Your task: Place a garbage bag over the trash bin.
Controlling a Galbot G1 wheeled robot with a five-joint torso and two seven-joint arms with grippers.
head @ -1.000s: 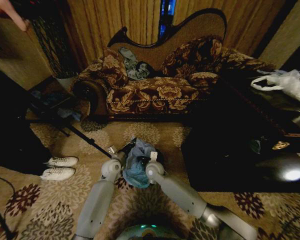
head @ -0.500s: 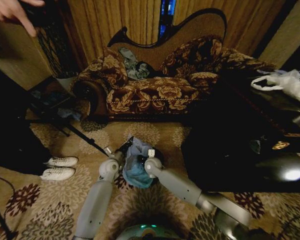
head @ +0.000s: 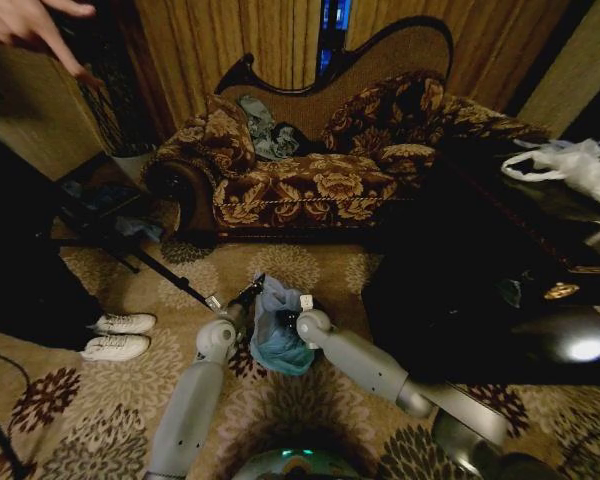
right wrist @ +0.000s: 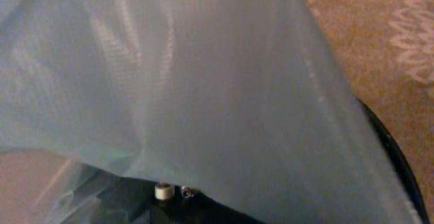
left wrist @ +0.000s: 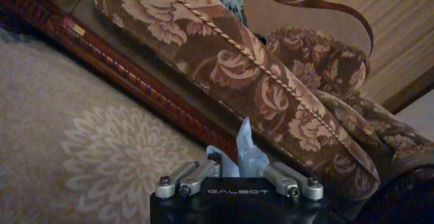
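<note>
The pale blue garbage bag (head: 278, 340) hangs crumpled between my two arms, low over the carpet in front of the sofa. My left gripper (head: 248, 297) is at the bag's upper left edge. In the left wrist view the left gripper (left wrist: 239, 168) is slightly open around a strip of the blue film (left wrist: 245, 142), which sticks up between its fingers. My right gripper (head: 292, 318) is against the bag's upper right side. The bag's film (right wrist: 203, 82) drapes across the right wrist view. The trash bin's curved black rim (right wrist: 390, 153) peeks out beside the film; the bag hides the rest of the bin.
A floral sofa (head: 300, 185) with a grey-blue garment (head: 270, 130) stands close behind. A black low table (head: 480, 300) with a white plastic bag (head: 580, 165) is on the right. White shoes (head: 120, 335) and a tripod leg (head: 160, 270) lie on the left.
The right arm's elbow has swung out to the right and lower. The bag has shifted a little to the right and hangs more tightly bunched between the grippers.
</note>
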